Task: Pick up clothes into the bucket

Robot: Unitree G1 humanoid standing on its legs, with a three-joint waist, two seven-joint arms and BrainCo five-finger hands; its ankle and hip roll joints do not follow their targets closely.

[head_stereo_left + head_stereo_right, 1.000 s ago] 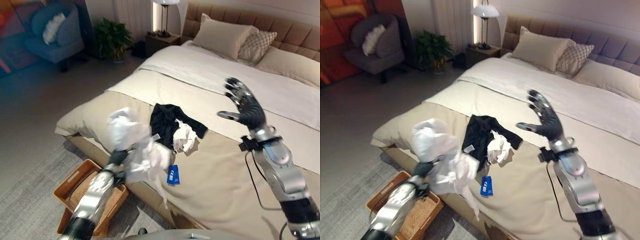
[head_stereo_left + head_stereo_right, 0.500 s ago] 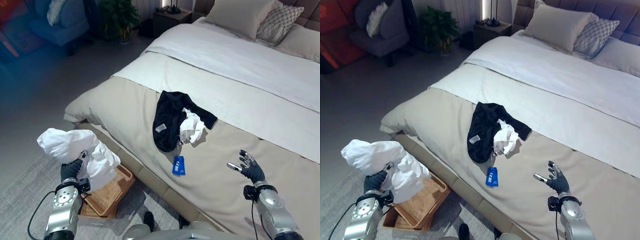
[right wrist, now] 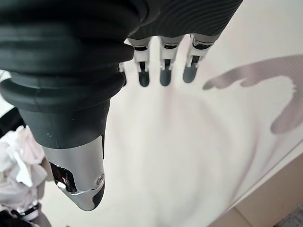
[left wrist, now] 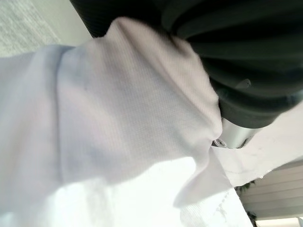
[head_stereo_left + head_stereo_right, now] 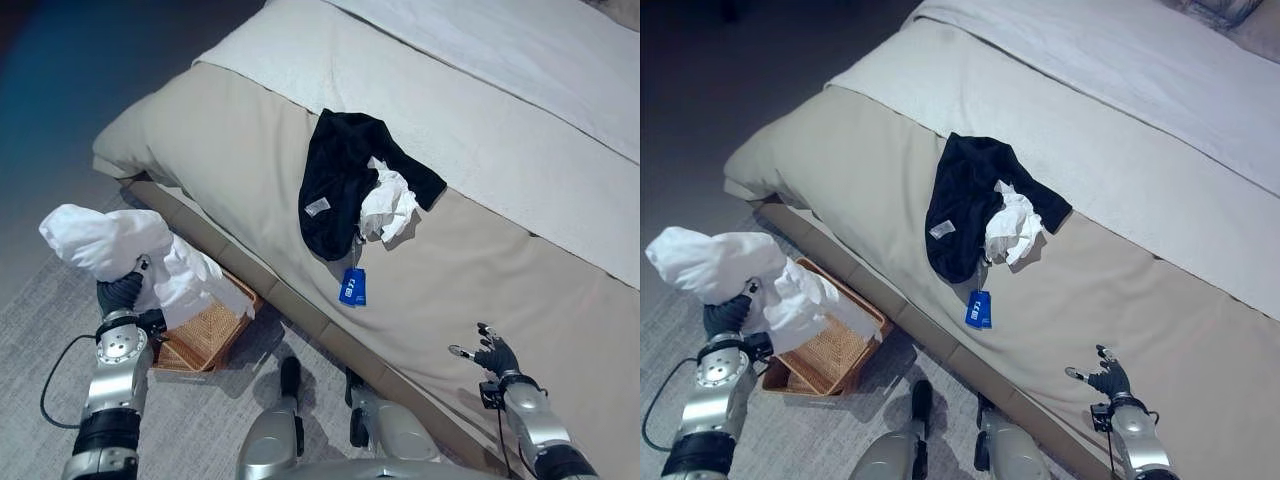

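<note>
Left hand grips a white garment, soft and light, bunched above its fingers over the basket. Right hand hovers, fingers spread, over the bed.

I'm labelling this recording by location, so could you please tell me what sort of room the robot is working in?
Most likely a bedroom. A large bed with a beige cover and white sheet fills the view, clothes lie on it, and a wicker basket sits on the grey carpet beside it.
</note>
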